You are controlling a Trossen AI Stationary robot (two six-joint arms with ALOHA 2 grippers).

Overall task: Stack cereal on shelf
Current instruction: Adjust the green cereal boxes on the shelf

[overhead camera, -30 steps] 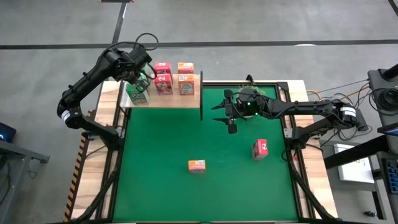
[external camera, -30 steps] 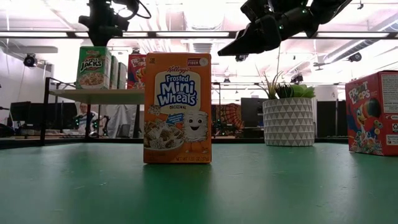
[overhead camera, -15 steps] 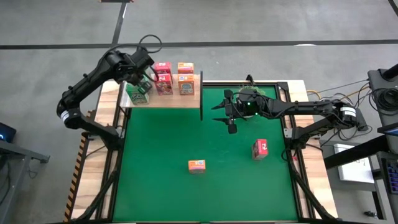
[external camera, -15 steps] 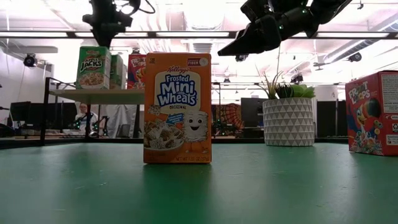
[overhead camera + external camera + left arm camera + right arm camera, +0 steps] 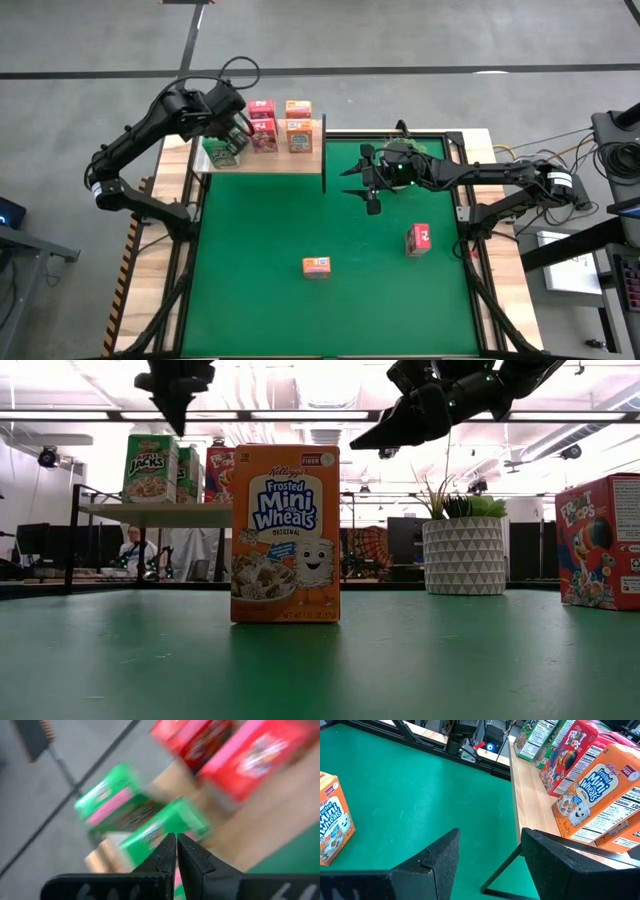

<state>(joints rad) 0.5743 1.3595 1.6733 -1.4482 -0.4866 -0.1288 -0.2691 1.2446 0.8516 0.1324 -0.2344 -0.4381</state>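
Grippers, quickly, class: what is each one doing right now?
Left gripper: closed, empty, above the shelf.
Right gripper: open, empty, above the green table.

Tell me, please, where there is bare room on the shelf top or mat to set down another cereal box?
The shelf top is bare along its near edge, in front of the boxes. Its far side is crowded with green boxes, pink boxes and orange boxes. The green mat is open left of the Frosted Mini-Wheats box and the Froot Loops box.
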